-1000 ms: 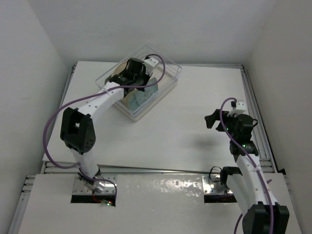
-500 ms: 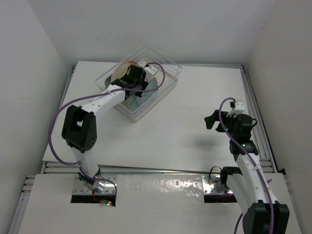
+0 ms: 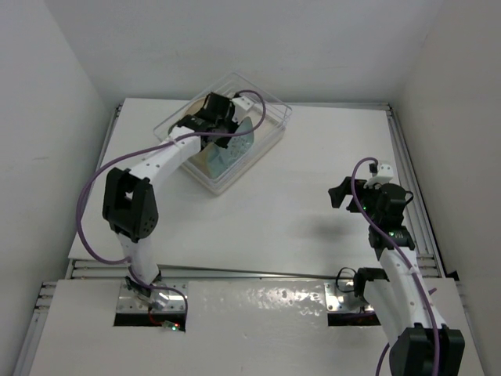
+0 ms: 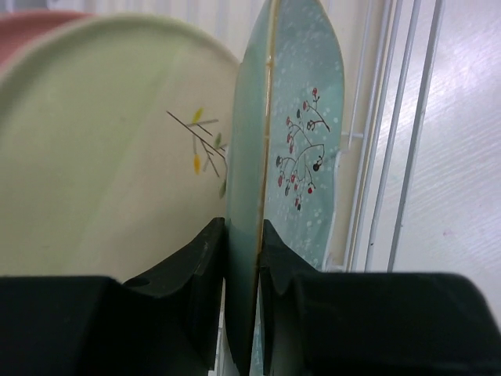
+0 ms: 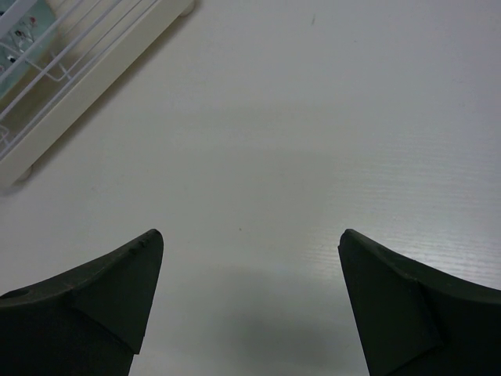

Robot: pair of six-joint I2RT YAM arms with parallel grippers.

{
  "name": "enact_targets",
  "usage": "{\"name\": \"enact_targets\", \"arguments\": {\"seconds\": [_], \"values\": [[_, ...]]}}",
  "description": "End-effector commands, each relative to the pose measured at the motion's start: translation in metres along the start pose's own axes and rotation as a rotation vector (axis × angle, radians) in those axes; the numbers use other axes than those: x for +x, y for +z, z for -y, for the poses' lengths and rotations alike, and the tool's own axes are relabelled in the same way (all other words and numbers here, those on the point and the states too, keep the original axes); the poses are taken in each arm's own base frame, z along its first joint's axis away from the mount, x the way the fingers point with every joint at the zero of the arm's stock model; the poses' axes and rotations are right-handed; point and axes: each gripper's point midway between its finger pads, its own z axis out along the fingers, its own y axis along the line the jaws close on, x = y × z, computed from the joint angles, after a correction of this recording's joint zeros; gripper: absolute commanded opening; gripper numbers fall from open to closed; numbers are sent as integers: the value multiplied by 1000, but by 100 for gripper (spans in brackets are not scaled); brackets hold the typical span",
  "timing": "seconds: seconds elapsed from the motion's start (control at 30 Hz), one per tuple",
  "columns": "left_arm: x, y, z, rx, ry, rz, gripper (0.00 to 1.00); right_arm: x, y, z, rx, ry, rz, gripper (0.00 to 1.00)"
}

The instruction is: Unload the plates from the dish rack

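Note:
The clear dish rack (image 3: 272, 116) sits at the table's far side. Inside it my left gripper (image 3: 213, 117) is shut on the top edge of a mint-green plate (image 3: 236, 141). In the left wrist view the jaws (image 4: 244, 235) pinch that green plate (image 4: 301, 117), which stands on edge and shows a dark sprig with red dots. A cream-yellow round plate (image 4: 102, 172) stands just left of it, and a pink rim (image 4: 31, 19) peeks out behind. My right gripper (image 3: 341, 196) hangs open over bare table (image 5: 249, 235), far from the rack.
White wire rails of the rack (image 4: 391, 157) run along the right of the green plate. A corner of the rack's white base (image 5: 78, 94) shows at the top left of the right wrist view. Walls enclose the table on three sides.
My left wrist has shifted a little inside the rack, dipping toward the near side and coming back over the plates. The right arm has not moved.

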Motion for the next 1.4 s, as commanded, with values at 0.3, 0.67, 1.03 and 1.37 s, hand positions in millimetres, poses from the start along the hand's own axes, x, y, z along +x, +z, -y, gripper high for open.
{"name": "enact_targets", "arguments": {"seconds": [0.3,0.67,1.03,1.37], "values": [[-98,-63,-29,-68,-48,281,0,-22,-2,-7,-18,-12,55,91],[-119,-86,-39,-94,-50,331,0,-21,1,-8,-25,11,61,91],[-144,-111,-15,69,-62,415,0,-27,-1,-9,-24,12,69,92],[-118,-97,52,373,-12,360,0,-51,-4,-23,-64,32,48,96]]}}
